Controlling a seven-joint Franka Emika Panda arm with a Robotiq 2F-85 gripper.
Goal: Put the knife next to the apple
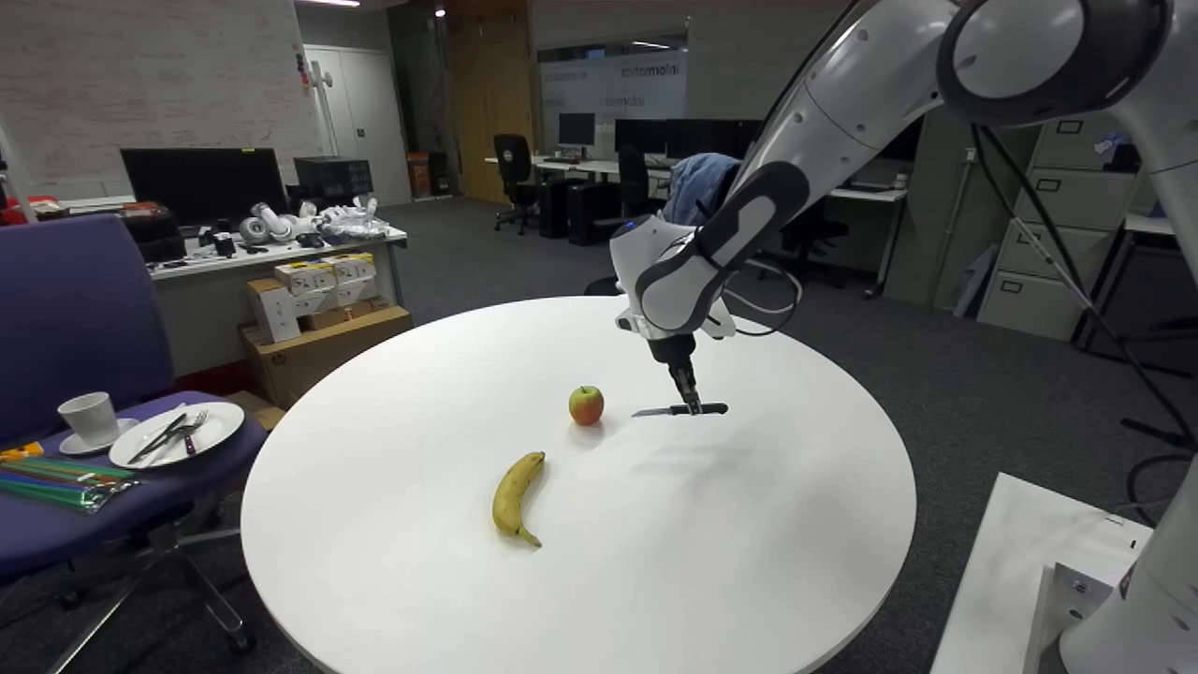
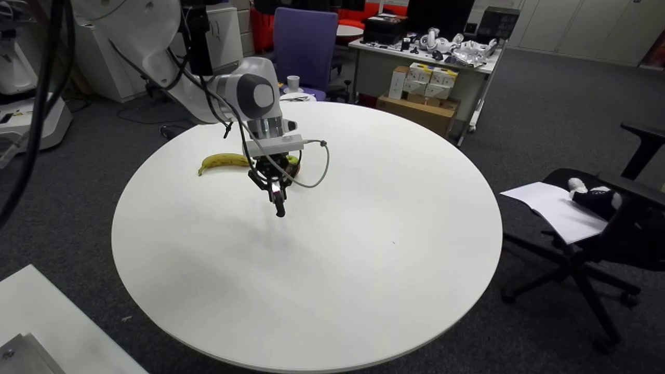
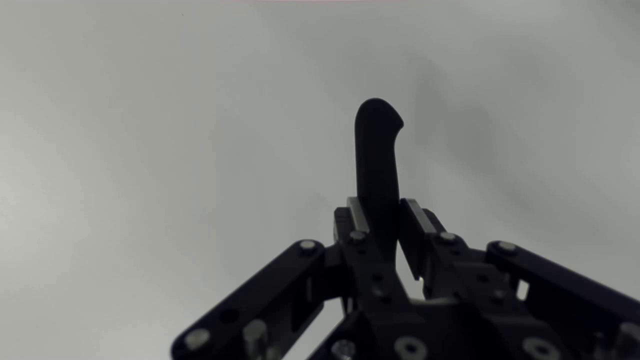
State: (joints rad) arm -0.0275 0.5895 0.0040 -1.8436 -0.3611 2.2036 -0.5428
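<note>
Since the gripper [image 3: 384, 220] is pinching the knife [image 1: 676, 410] by its handle [image 3: 377, 150], apparently above the tabletop [image 1: 702, 543], near but apart from the apple [image 1: 587, 405], we'd tag this the carry step, approx. mid-task. Next prob. calls for a short shift apple-ward, then lower & release. In an exterior view we see the long axis approx. level, blade [image 1: 650, 412] pointing toward the apple, butt end away.

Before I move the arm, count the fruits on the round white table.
2. In an exterior view, the apple sits left of the knife in the gripper; the banana lies farther left, nearer the viewer.
</note>
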